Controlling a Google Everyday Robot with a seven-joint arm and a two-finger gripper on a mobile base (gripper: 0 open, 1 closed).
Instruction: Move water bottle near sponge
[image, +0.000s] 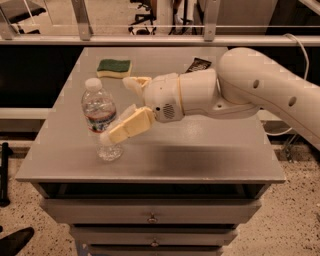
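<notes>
Looking down on the grey rectangular table (210, 150), we saw the small clear ribbed plastic water bottle (96, 107) standing upright near the left front corner, its white screw cap (93, 84) on top and a pale label with a red band around its middle. The cream two-finger gripper (115, 110) was at the bottle's right side with its 2 fingers spread wide apart and nothing pinched between them. The lower finger (130, 125) slanted down across the front of the bottle's lower half, while the upper finger (137, 81) reached toward the far side of the bottle, level with the cap. We could not tell whether either finger touched the plastic. The thick cream robot arm (260, 90) came in from the right, over the middle of the table. The flat rectangular sponge (114, 67), dark green on top and pale yellow beneath, lay toward the back left of the table, apart from the bottle. A dark snack wrapper (198, 65) lay near the back edge, beside the arm. Below the tabletop, 2 grey drawers (150, 210) with small knobs were closed.
</notes>
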